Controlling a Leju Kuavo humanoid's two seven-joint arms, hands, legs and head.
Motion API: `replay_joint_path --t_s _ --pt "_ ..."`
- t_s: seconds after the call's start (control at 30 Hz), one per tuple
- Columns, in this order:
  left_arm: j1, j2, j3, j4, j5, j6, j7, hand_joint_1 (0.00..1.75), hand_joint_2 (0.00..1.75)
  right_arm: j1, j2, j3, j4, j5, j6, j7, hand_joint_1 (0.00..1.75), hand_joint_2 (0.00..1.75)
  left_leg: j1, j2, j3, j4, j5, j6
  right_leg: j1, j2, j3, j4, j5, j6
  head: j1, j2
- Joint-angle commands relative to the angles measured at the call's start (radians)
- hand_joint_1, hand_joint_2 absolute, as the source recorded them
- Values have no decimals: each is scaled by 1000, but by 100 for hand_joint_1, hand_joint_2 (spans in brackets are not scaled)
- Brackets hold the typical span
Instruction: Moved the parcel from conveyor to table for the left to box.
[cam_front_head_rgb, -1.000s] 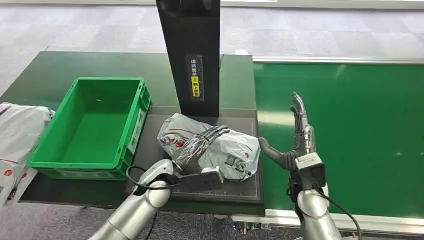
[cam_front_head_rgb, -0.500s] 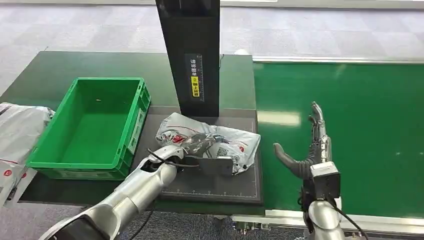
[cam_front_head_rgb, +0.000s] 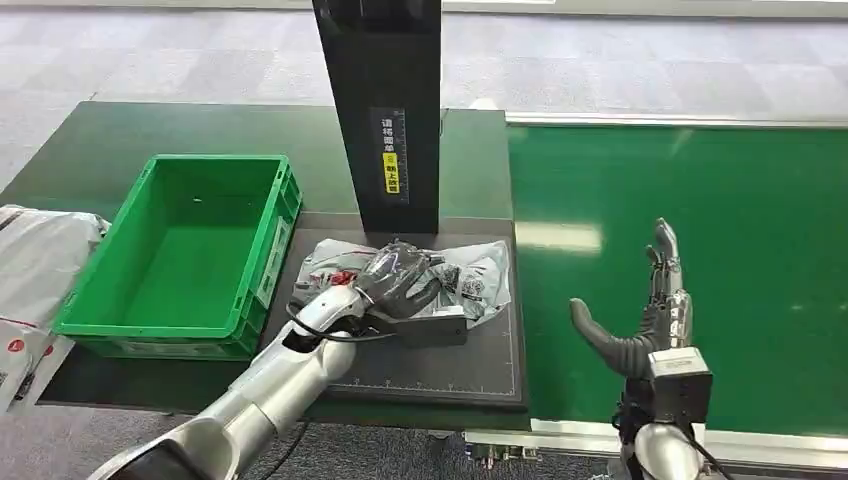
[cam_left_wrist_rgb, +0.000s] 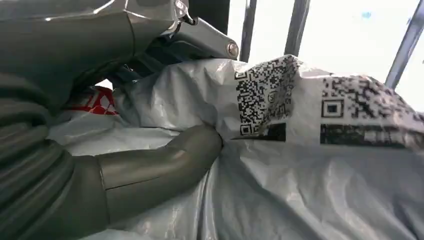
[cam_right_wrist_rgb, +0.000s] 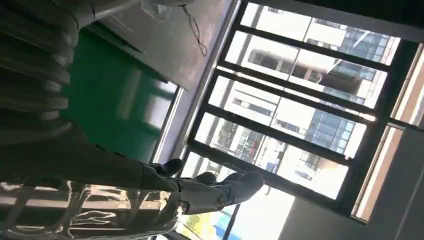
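A grey plastic parcel (cam_front_head_rgb: 470, 275) with red marks and printed codes lies crumpled on the dark mat (cam_front_head_rgb: 480, 355), in front of the black column. My left hand (cam_front_head_rgb: 400, 282) grips it from above, fingers curled over its top. In the left wrist view the hand (cam_left_wrist_rgb: 75, 165) presses its thumb (cam_left_wrist_rgb: 175, 160) into the parcel (cam_left_wrist_rgb: 310, 170) just beside the QR codes. My right hand (cam_front_head_rgb: 650, 315) stands apart over the green conveyor belt (cam_front_head_rgb: 720, 220), fingers spread and pointing up, holding nothing. The right wrist view shows that hand (cam_right_wrist_rgb: 210, 192) held out with its fingers apart against windows.
An empty green crate (cam_front_head_rgb: 270, 250) stands just left of the mat. The black column (cam_front_head_rgb: 385, 110) rises right behind the parcel. More grey parcels (cam_front_head_rgb: 30, 270) lie at the far left table edge. The conveyor's metal rim (cam_front_head_rgb: 560, 430) runs along the front.
My left hand has closed over the parcel, bunching it smaller and pulling it slightly toward the crate. My right hand has drawn away to the right and nearer to me.
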Motion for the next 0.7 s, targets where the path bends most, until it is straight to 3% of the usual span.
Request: replay_joint_path --t_s 0.03,0.1,0.2,0.3,0.47,0.7 --pt "102 94 -36 -319 -181 315 -47 175 175 13 24 -68 -11 -51 -14 5 0 175 0 2 3 -2 -1 0 0 2 2 -1 0 -1 0 0" --pt "112 111 -25 -371 -226 415 -59 175 175 8 20 -60 1 -66 -18 2 0 175 0 2 3 -1 -1 0 0 2 2 -1 0 -1 0 0" --pt "133 109 36 -443 -266 415 -72 175 175 2 16 -51 14 -79 -24 -2 0 175 1 3 2 -1 -1 0 1 3 1 -1 0 -1 0 0" --pt "170 58 221 -474 -332 415 -71 175 175 7 13 -34 24 -89 -38 -6 0 175 1 3 1 -1 -1 0 1 3 0 -1 0 0 0 0" --pt "94 49 415 -263 -388 415 118 175 175 35 23 -13 9 -77 -67 -7 0 175 1 3 2 -1 0 -1 1 3 1 -1 0 -1 0 0" --pt "-90 132 604 100 -455 415 375 175 175 41 18 -1 4 -70 -79 8 0 175 1 2 3 -1 1 -1 1 2 2 0 0 -1 0 0"
